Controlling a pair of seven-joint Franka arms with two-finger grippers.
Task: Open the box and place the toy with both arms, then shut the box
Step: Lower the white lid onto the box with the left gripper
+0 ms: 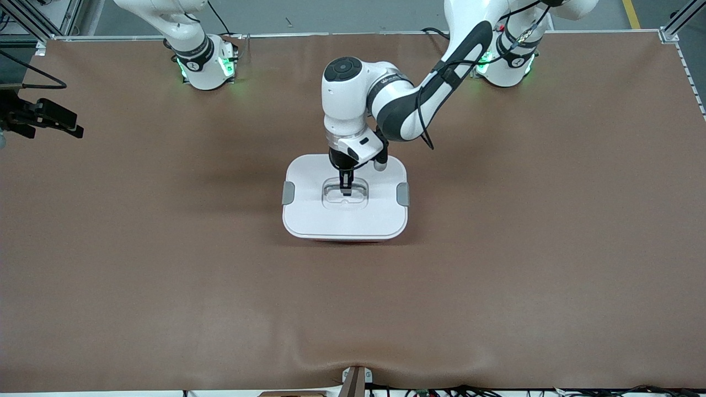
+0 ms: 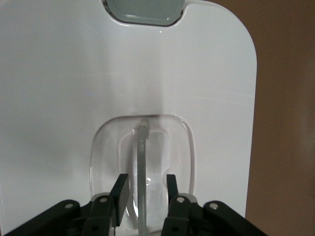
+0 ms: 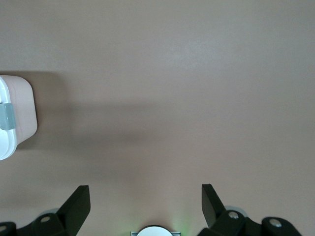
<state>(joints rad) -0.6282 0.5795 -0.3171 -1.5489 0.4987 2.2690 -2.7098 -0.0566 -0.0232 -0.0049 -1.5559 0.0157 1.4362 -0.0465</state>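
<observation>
The box (image 1: 331, 220) stands mid-table with its white lid (image 2: 206, 88) on; a thin strip of the pink tub shows under the lid's near edge. Grey clips (image 1: 288, 193) (image 1: 403, 194) sit at the lid's two ends. My left gripper (image 1: 346, 187) (image 2: 145, 184) is down in the lid's recessed centre, open. Its fingers (image 2: 121, 194) stand either side of the clear handle bar (image 2: 141, 147) with a gap on each side. My right gripper (image 1: 66, 124) (image 3: 145, 196) waits open and empty, high over the right arm's end of the table. The toy is out of view.
Brown table mat (image 1: 496, 275) stretches around the box. The right wrist view shows bare mat, a corner of the box (image 3: 15, 113) and the right arm's base (image 3: 155, 231). Both arm bases (image 1: 207, 63) (image 1: 510, 63) stand along the table's edge farthest from the front camera.
</observation>
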